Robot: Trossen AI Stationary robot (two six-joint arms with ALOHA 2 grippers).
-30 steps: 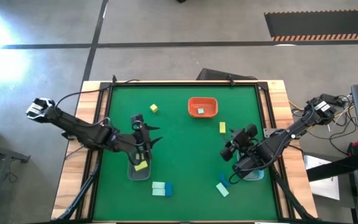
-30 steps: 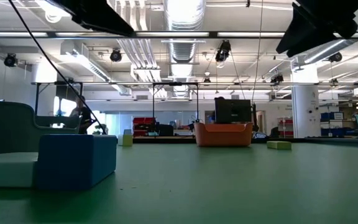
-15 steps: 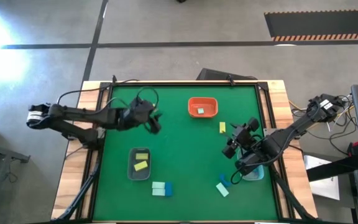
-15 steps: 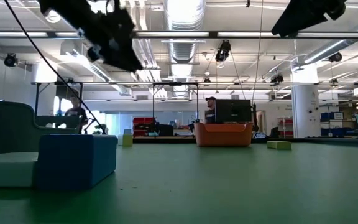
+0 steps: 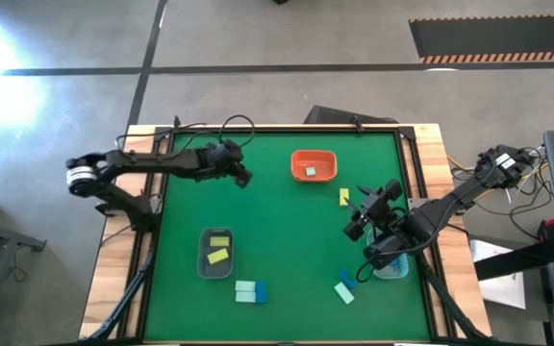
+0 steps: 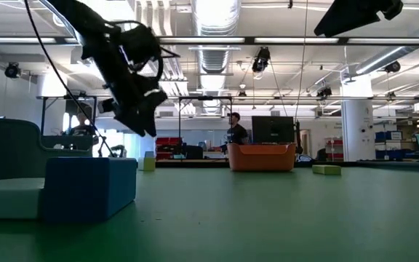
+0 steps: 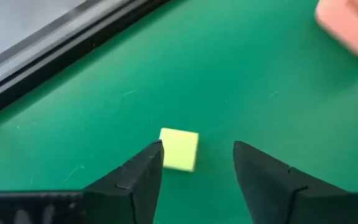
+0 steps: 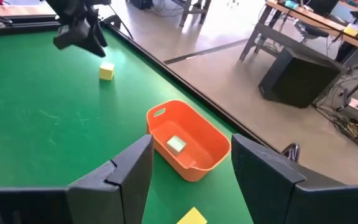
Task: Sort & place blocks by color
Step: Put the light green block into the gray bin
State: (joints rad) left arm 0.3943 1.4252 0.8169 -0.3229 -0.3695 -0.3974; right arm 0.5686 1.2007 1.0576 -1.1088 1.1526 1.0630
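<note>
- While the left gripper (image 7: 194, 165) hovers with parted, empty jaws at a lone yellow block (image 7: 179, 149) left of the orange tray (image 5: 314, 165);
- two yellow blocks (image 5: 218, 250) sit in the grey bin (image 5: 215, 271);
- one mint block (image 5: 310, 172) inside the tray;
- right gripper (image 8: 188, 165) spread, empty, beyond the tray's right.

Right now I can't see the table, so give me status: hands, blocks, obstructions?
Left hand open, over lone yellow block. Right hand open, empty, facing orange tray. Two yellow blocks in grey bin. Nothing blocking.

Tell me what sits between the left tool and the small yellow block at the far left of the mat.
Nothing: the left wrist view shows only bare green mat between the open left tool and the yellow block.
</note>
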